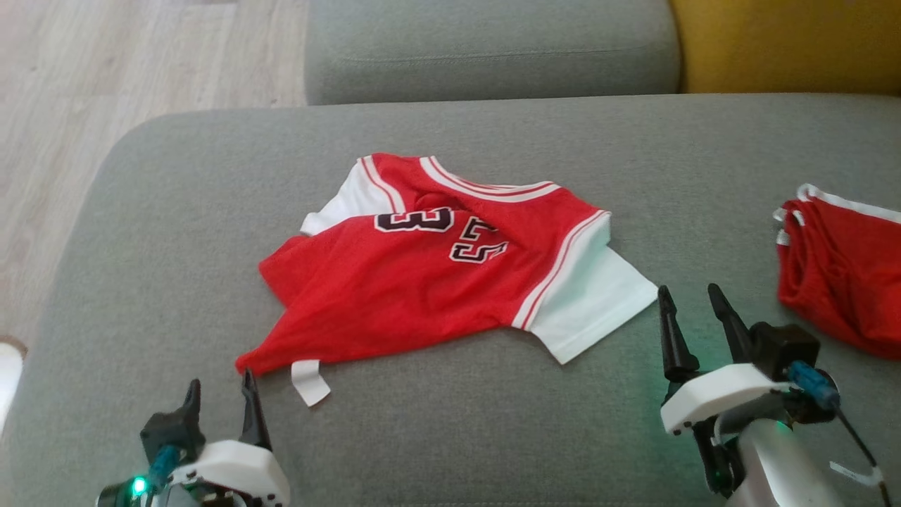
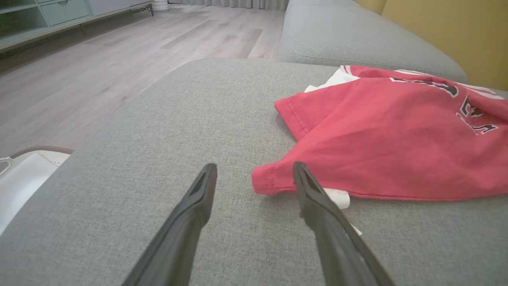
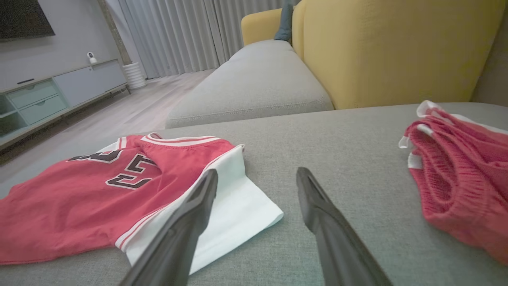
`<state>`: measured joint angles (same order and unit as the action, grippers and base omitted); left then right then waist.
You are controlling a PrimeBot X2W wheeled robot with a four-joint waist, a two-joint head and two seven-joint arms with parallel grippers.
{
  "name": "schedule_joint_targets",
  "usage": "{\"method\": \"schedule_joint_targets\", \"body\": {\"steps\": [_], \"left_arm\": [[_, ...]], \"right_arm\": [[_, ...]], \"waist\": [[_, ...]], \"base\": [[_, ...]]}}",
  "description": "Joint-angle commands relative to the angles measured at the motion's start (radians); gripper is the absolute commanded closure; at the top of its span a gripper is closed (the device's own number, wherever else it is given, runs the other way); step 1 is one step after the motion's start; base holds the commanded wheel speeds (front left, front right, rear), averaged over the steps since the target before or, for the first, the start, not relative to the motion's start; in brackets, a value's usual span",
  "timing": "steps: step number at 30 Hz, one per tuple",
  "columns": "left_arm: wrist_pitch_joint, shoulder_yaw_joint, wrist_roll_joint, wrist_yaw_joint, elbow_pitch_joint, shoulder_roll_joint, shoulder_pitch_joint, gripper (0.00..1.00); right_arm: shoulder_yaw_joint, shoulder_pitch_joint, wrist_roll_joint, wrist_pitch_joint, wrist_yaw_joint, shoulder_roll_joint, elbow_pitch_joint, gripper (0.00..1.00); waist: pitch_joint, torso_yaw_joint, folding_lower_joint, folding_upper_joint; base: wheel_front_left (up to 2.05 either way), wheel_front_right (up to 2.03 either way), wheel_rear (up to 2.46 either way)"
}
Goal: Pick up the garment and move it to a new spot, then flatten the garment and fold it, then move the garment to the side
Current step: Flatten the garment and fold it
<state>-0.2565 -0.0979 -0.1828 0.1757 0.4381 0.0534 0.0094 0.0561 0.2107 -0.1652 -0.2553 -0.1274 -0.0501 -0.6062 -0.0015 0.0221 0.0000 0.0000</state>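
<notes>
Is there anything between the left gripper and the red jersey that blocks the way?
Nothing visible does. The left gripper stands open right at the lower corner of the jersey, with bare grey cushion beside it. The red shorts lie apart, on the right side.

surface: grey sofa cushion [image 1: 493,436] | middle: red-and-white jersey [image 1: 422,282], rumpled, number side up | near hem: white label [image 1: 310,380] poking out onto the cushion | right: red shorts [image 1: 838,274], bunched, well apart from jersey
</notes>
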Motion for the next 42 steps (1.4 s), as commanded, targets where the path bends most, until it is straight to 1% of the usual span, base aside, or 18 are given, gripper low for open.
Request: {"method": "schedule_joint_targets", "body": {"steps": [1, 7, 14, 18, 20, 25, 26, 27, 28, 31, 34, 38, 40, 42], "left_arm": [[-0.005, 0.03, 0.01, -0.004, -0.038, 0.002, -0.038, 0.0], [-0.005, 0.023, 0.013, -0.019, -0.057, -0.002, -0.057, 0.0], [-0.005, -0.028, -0.021, -0.034, -0.061, -0.003, -0.103, 0.0], [-0.005, -0.058, -0.036, -0.037, -0.056, -0.003, -0.123, 0.0], [-0.005, -0.072, -0.043, -0.036, -0.056, -0.003, -0.13, 0.0], [-0.005, -0.085, -0.057, -0.035, -0.06, -0.003, -0.141, 0.0], [-0.005, -0.086, -0.058, -0.035, -0.061, -0.003, -0.143, 0.0], [-0.005, -0.085, -0.058, -0.035, -0.062, -0.003, -0.144, 0.0], [-0.005, -0.084, -0.059, -0.035, -0.062, -0.003, -0.144, 0.0], [-0.005, -0.08, -0.067, -0.039, -0.063, -0.003, -0.142, 0.0], [-0.005, -0.081, -0.078, -0.048, -0.066, -0.003, -0.135, 0.0], [-0.005, -0.097, -0.102, -0.076, -0.071, -0.003, -0.119, 0.0], [-0.005, -0.114, -0.125, -0.092, -0.061, -0.003, -0.11, 0.0], [-0.005, -0.12, -0.14, -0.097, -0.058, -0.003, -0.107, 0.0]], "right_arm": [[0.024, 0.032, 0.015, -0.006, -0.003, 0.0, 0.026, 0.0], [-0.002, 0.058, 0.061, -0.006, -0.003, 0.0, 0.005, 0.0], [-0.064, 0.114, 0.142, -0.006, -0.003, 0.0, -0.048, 0.0], [-0.105, 0.152, 0.205, -0.006, -0.003, 0.0, -0.109, 0.0], [-0.127, 0.169, 0.242, -0.002, -0.003, 0.0, -0.158, 0.0], [-0.183, 0.21, 0.316, 0.018, -0.003, 0.0, -0.252, 0.0], [-0.187, 0.216, 0.321, 0.018, -0.003, 0.0, -0.264, 0.41], [-0.191, 0.221, 0.32, 0.017, -0.003, 0.0, -0.277, 0.95], [-0.191, 0.227, 0.319, 0.016, -0.003, 0.0, -0.289, 1.0], [-0.193, 0.242, 0.3, 0.007, -0.003, 0.0, -0.307, 1.0], [-0.231, 0.244, 0.289, -0.002, -0.003, 0.0, -0.295, 1.0], [-0.301, 0.224, 0.298, -0.005, -0.003, 0.0, -0.256, 1.0], [-0.319, 0.211, 0.302, -0.006, -0.003, 0.0, -0.232, 1.0], [-0.321, 0.205, 0.302, -0.006, -0.003, 0.0, -0.223, 1.0]], "waist": [[0.006, 0.01, 0.0, 0.0], [0.051, 0.039, 0.0, 0.0], [0.124, 0.073, 0.0, 0.0], [0.156, 0.088, 0.0, 0.0], [0.167, 0.095, 0.0, 0.0], [0.185, 0.101, 0.0, 0.0], [0.187, 0.101, 0.0, 0.0], [0.188, 0.1, 0.0, 0.0], [0.188, 0.098, 0.0, 0.0], [0.183, 0.09, 0.0, 0.0], [0.173, 0.08, 0.0, 0.0], [0.158, 0.071, 0.0, 0.0], [0.154, 0.065, 0.0, 0.0], [0.152, 0.061, 0.0, 0.0]], "base": [[0.0, 0.0, 0.0], [0.0, 0.0, 0.0], [0.0, 0.0, 0.0], [0.0, 0.0, 0.0], [0.0, 0.0, 0.0], [0.0, 0.0, 0.0], [0.0, 0.0, 0.0], [0.0, 0.0, 0.0], [0.0, 0.0, 0.0], [0.0, 0.0, 0.0], [0.0, 0.0, 0.0], [0.0, 0.0, 0.0], [0.0, 0.0, 0.0], [0.0, 0.0, 0.0]]}}
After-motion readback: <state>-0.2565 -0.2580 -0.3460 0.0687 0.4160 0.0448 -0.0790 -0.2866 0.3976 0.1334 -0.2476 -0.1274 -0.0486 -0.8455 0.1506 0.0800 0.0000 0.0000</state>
